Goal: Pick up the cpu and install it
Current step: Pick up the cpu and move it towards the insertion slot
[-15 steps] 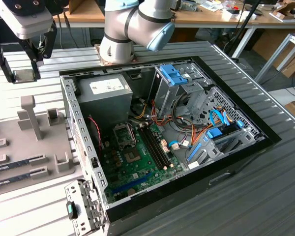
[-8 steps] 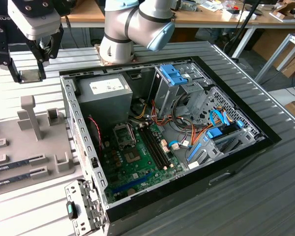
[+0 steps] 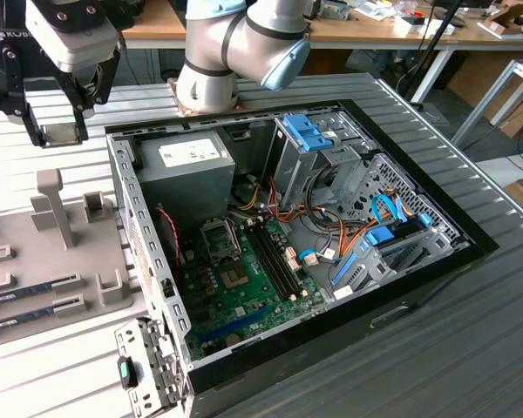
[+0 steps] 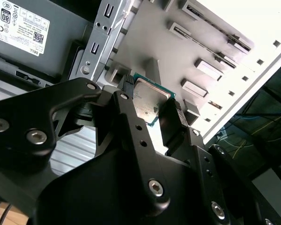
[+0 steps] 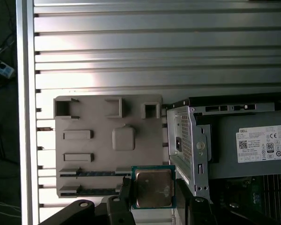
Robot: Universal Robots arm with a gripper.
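The cpu [image 5: 153, 188], a small silver square with a green rim, is clamped flat between the two black fingers of my gripper [image 5: 153, 199]. In the second wrist view the cpu [image 4: 149, 101] shows its metal top between the same fingers, and the gripper [image 4: 150, 111] is shut on its edges. In the exterior view the gripper [image 3: 59, 131] hangs in the air at the exterior view's left, above the grey holder tray [image 3: 70, 261] and outside the open computer case [image 3: 122, 200]. The motherboard's empty socket [image 3: 220, 239] lies inside the case, well away from the gripper.
The grey tray [image 5: 107, 140] holds dark memory sticks [image 3: 35, 289] in its slots. Inside the case are a power supply [image 3: 187, 170], drive cages [image 3: 318, 148], cables and memory slots [image 3: 275, 257]. All of it rests on a ribbed metal table [image 5: 131, 42].
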